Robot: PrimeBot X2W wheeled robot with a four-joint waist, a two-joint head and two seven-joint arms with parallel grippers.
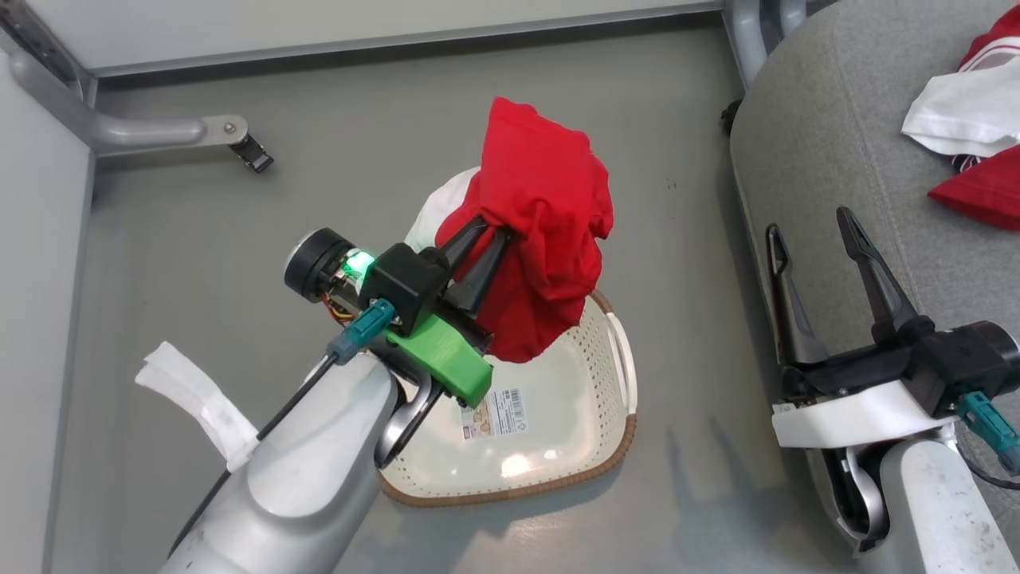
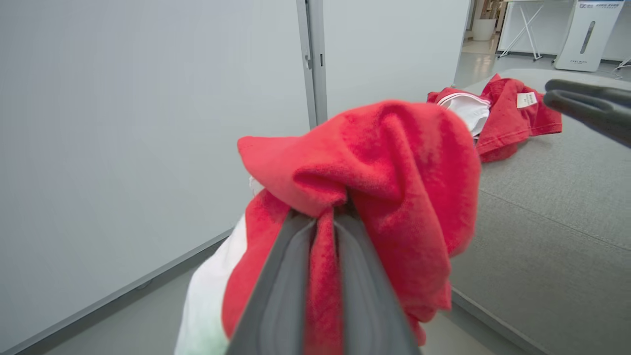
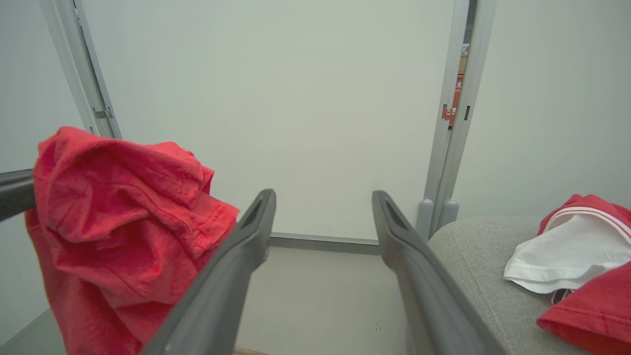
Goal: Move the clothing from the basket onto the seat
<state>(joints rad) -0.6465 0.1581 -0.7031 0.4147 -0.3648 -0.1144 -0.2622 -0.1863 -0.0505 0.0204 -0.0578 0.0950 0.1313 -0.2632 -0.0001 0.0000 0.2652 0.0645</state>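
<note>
- Pale wall panels (image 1: 335,24) close off my left side and the space ahead. They are joined by upright grey metal posts (image 3: 446,148).
- A metal frame leg (image 1: 151,130) with a black foot reaches out low over the floor at the upper left.
- The floor (image 1: 183,263) is smooth and grey, with a dull sheen and the shadows of my arms on it.
- My left gripper (image 1: 494,229) is pressed together, pinching a fold of one red garment (image 1: 550,207). The cloth bunches over my fingertips and hangs down, with a white panel showing on its left side.
- That garment hangs above the far part of the basket (image 1: 617,446). I cannot tell whether its lowest fold touches the basket.
- The basket stands on the floor between my two arms, near the seat's left edge. Its cream floor carries one paper label (image 1: 496,412).
- My right gripper (image 1: 809,222) has its fingers spread wide apart and sits over the near left edge of the seat (image 1: 829,143).
- The seat is grey fabric with a rounded edge and a stitched seam.
- A pile of clothing (image 1: 968,115) lies on the seat's far right. It is red and white with striped trim and has one small white tag (image 2: 526,99).
- Count: two grippers, one basket, one seat, one garment in my grip and one pile. I cannot tell how many garments are in the pile.
</note>
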